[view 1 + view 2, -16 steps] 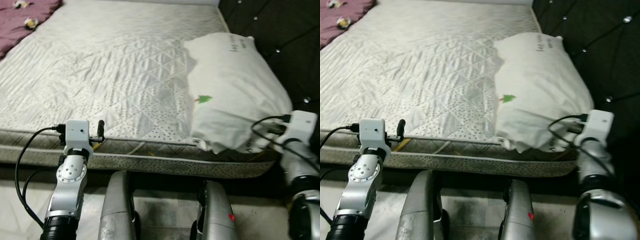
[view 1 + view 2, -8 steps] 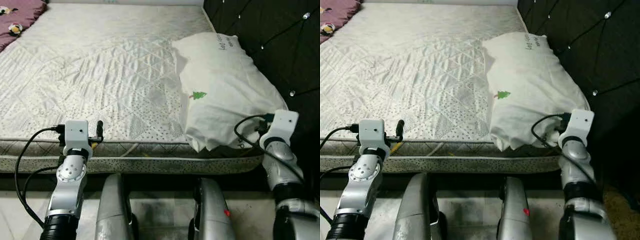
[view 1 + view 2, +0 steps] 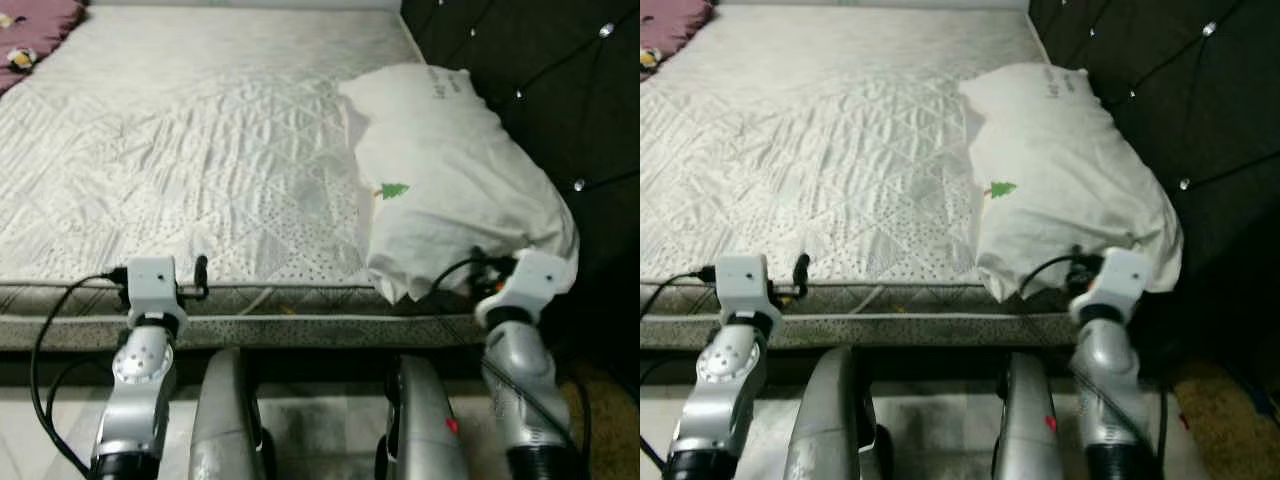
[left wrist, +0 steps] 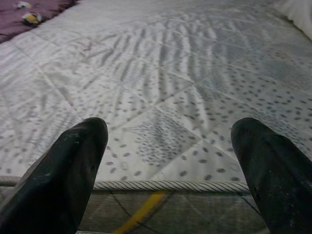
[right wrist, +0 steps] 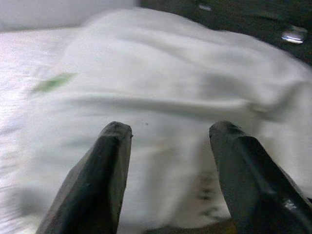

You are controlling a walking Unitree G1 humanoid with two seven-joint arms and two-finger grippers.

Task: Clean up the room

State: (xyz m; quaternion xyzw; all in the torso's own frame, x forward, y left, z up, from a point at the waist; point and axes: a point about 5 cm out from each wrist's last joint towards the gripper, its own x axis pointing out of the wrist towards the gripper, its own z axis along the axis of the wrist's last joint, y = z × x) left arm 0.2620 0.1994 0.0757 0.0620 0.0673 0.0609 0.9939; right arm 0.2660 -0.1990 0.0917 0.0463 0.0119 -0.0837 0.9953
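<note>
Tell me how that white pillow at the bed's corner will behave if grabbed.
The white pillow looks soft and wrinkled, so it will likely sag and fold. It seems light for its bulk. The right gripper, open before it, would probably pinch cloth only.

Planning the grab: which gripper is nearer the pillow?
Right. The right gripper is open at the pillow's near edge; the left gripper is open at the mattress edge, well aside.

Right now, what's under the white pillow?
The pillow lies on the quilted mattress, its near corner overhanging the mattress edge by the right gripper. Whatever is beneath the pillow is covered.
</note>
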